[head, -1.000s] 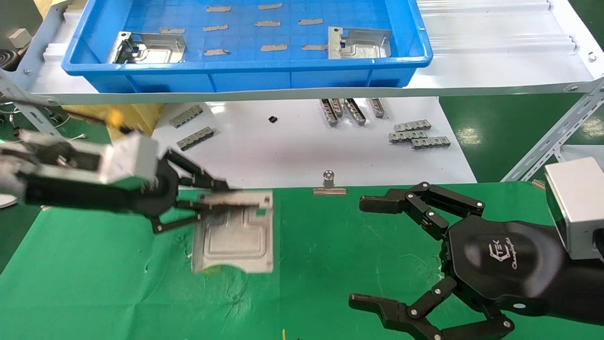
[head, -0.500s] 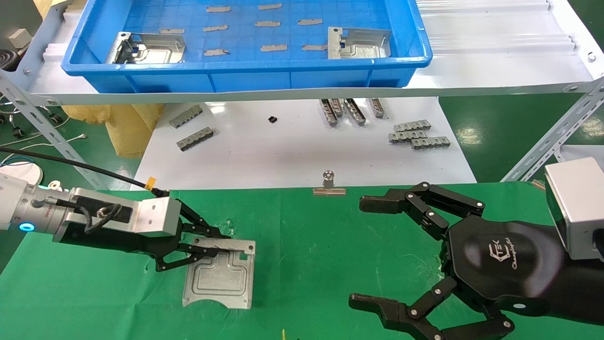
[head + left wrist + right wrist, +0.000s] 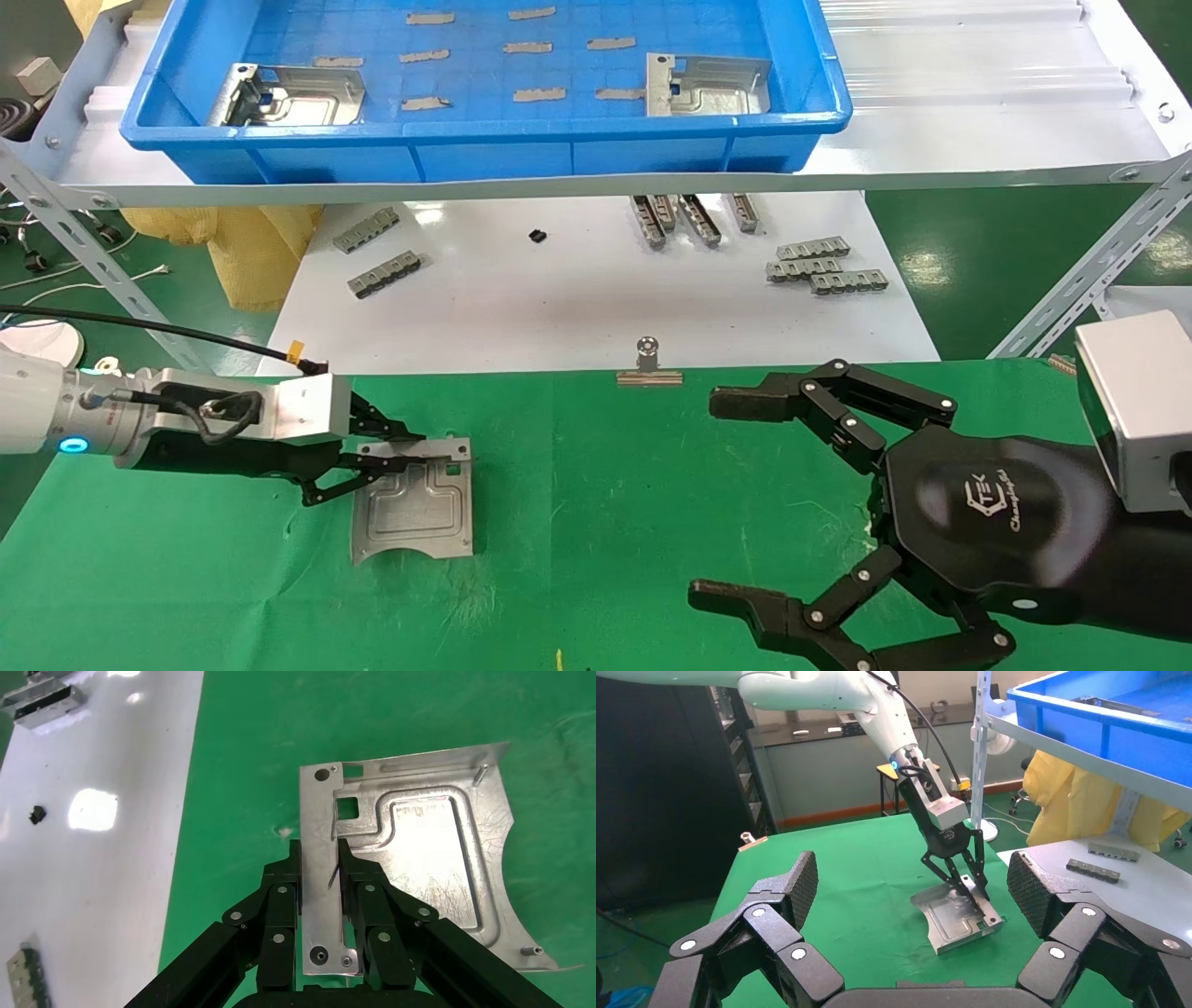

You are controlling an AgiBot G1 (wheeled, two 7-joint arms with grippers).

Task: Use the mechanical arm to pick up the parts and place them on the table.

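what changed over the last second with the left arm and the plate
The left gripper, still clamped on the flange of the silver part, carried it toward the robot's left and lowered it; the part now lies flat on the green table, not yet released. The right gripper stayed open and parked, and the two parts in the blue tray did not move.

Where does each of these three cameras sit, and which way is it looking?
Head view: above, looking forward and down at the green table; both arms show.
Left wrist view: on the left arm, looking along the left gripper clamping a silver part.
Right wrist view: behind the open right gripper, facing the left arm.
All share that part.
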